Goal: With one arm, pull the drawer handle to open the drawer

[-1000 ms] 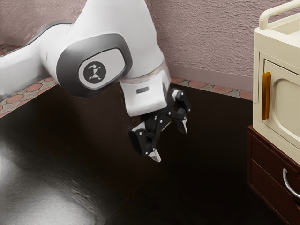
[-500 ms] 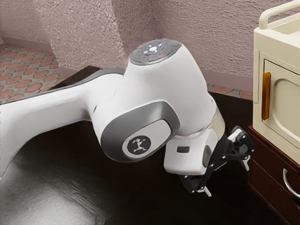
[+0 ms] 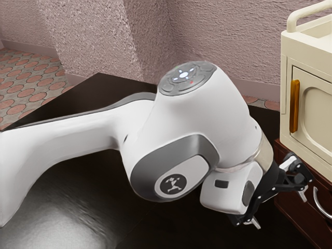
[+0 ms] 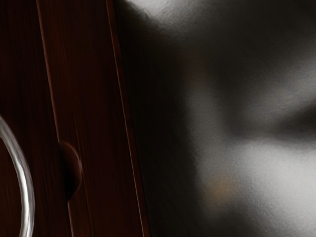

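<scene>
Wide open and empty, my end effector [image 3: 279, 209] needs to move toward the exterior view's right, where the curved metal handle [image 4: 26, 182] lies near, on the dark drawer [image 4: 24, 98].

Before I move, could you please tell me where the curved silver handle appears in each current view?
Exterior view: the curved silver handle is at the right edge, below mid-height.
Wrist view: it is at the left edge, mostly in the lower half, partly cut off.
Shared landmark: the dark red-brown wooden cabinet that carries it.
</scene>
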Controlling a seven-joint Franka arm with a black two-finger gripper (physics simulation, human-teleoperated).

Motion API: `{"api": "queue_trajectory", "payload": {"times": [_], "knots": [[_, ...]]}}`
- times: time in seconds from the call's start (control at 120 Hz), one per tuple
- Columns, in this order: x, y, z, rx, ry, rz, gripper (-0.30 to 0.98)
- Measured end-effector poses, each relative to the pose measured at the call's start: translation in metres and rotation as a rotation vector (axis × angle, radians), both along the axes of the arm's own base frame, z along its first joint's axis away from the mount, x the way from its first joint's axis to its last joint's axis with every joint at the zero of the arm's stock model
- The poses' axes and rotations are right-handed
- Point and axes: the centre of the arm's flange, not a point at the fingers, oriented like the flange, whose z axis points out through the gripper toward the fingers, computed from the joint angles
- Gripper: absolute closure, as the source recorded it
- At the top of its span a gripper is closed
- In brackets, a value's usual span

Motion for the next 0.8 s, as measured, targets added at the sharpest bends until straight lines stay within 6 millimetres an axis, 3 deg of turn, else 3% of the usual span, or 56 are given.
{"api": "queue_trajectory", "payload": {"times": [0.517,0.8], "knots": [[0.019,0.001,-0.009,-0.053,-0.052,-0.003,0.06],[0.02,-0.015,-0.021,-0.06,-0.062,-0.027,0.11]]}}
